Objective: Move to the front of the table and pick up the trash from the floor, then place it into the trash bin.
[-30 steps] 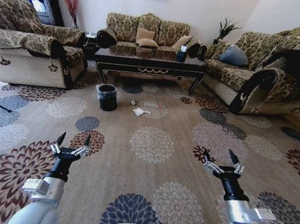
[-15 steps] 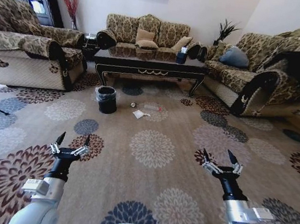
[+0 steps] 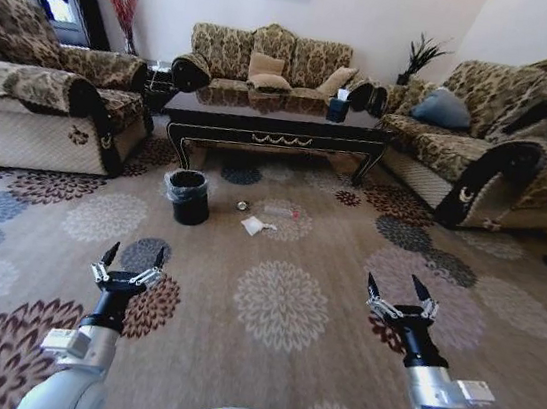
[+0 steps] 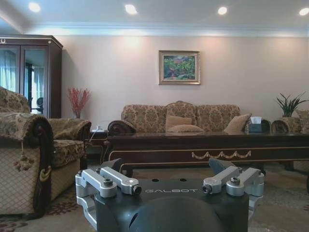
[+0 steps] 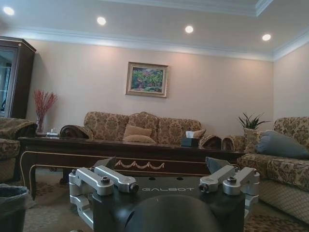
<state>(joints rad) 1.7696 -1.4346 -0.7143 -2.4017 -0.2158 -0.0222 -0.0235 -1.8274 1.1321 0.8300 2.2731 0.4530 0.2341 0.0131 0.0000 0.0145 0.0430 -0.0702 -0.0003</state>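
The dark glossy table (image 3: 269, 123) stands ahead in front of the back sofa. On the carpet before it lies the trash: a crumpled white paper (image 3: 253, 225), a clear bottle (image 3: 278, 208) and a tiny round piece (image 3: 242, 205). The black trash bin (image 3: 188, 196) stands just left of them. My left gripper (image 3: 136, 252) and right gripper (image 3: 394, 283) hang open and empty above the carpet, well short of the trash. The table (image 4: 207, 147) also crosses the left wrist view, and the right wrist view has the table (image 5: 120, 154) and the bin (image 5: 12, 208).
Patterned sofas flank the floor: an armchair (image 3: 35, 103) on the left, a sofa (image 3: 483, 141) on the right, another sofa (image 3: 262, 62) behind the table. A dark tissue box (image 3: 339, 107) sits on the table. Open flowered carpet (image 3: 281, 301) lies between me and the trash.
The whole head view has shifted: the camera has come forward and turned a little, so table, bin and trash sit lower and nearer. Both arms hold the same open pose.
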